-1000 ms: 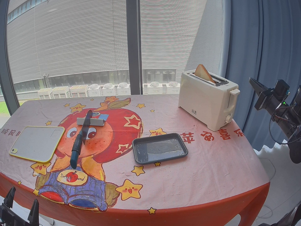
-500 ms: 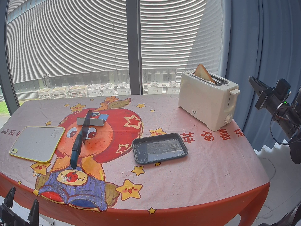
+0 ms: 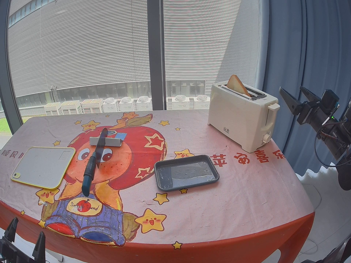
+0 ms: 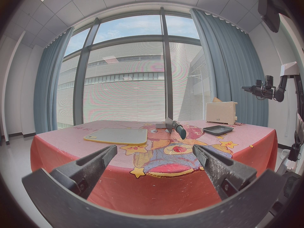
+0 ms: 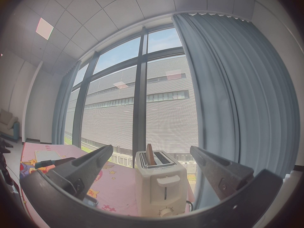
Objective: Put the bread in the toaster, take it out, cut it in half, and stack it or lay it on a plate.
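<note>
Black fingers of the right gripper [image 3: 291, 89] have just spread. 1 s ago they sat together as one blade off the table's [image 3: 234, 201] right side; now they're parted w/ a clear gap and nothing between them, and the wrist has nudged slightly up and toward the toaster [image 3: 241, 117]. You can read that as prep for the take-out step, imo. The bread [image 3: 237, 84] stands tilted in the near slot w/ its top corner poking well above the toaster, so it looks ready to be plucked. Nothing else has shifted: the knife [image 3: 91, 161] lies across its rest, the cutting board [image 3: 42, 167] is at the left and the dark plate [image 3: 187, 158] is mid-table. Pose now: your right arm hangs beside the table, apart from the toaster and about level w/ its top. Its fingers point roughly horizontally at it, and the wrist cam has toaster and slice framed btwn the released jaws. The left gripper [image 4: 154, 149] is parked low at the near left edge, also spread wide and empty. You'd prob need to come in above the slot, since the slice leans.
</note>
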{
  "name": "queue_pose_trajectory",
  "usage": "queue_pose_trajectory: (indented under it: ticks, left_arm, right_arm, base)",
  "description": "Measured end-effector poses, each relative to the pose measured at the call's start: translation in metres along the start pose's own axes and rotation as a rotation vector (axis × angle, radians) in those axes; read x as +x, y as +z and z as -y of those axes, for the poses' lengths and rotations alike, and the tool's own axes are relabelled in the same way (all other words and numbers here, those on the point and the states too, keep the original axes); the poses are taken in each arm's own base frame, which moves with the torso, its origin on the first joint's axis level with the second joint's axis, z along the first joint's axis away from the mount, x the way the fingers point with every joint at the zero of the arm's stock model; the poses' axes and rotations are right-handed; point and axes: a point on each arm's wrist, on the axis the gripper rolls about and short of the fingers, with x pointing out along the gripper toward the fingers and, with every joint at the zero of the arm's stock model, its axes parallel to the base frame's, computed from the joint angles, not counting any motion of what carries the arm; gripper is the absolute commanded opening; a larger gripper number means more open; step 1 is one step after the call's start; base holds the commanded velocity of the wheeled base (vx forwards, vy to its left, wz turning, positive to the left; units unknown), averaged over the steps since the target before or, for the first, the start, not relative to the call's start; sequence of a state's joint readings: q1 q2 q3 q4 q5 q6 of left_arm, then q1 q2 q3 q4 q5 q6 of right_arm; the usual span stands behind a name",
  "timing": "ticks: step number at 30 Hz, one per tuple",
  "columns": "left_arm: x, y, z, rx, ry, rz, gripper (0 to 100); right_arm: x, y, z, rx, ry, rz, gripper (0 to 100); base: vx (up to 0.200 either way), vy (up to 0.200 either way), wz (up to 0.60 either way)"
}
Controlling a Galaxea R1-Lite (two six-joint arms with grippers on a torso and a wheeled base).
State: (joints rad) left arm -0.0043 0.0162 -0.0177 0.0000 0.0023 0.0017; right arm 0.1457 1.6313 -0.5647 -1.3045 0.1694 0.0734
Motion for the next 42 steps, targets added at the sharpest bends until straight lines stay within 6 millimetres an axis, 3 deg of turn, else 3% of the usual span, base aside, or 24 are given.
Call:
queue_pose_trajectory:
  ticks: [8,20,29,42]
  left_arm:
    - [0.000,0.000,0.000,0.000,0.000,0.000,100]
    - [0.000,0.000,0.000,0.000,0.000,0.000,100]
    - [0.000,0.000,0.000,0.000,-0.001,0.000,100]
    - [0.000,0.000,0.000,0.000,0.000,0.000,100]
  right_arm:
    - [0.006,0.003,-0.005,0.033,-0.012,0.030,100]
    - [0.013,0.005,0.012,0.053,-0.020,0.006,100]
    - [0.030,0.008,0.026,0.005,-0.047,-0.126,100]
    - [0.042,0.021,0.027,0.016,-0.036,-0.357,100]
  base:
    - [0.000,0.000,0.00]
    - [0.000,0.000,0.00]
    - [0.000,0.000,0.00]
    - [0.000,0.000,0.00]
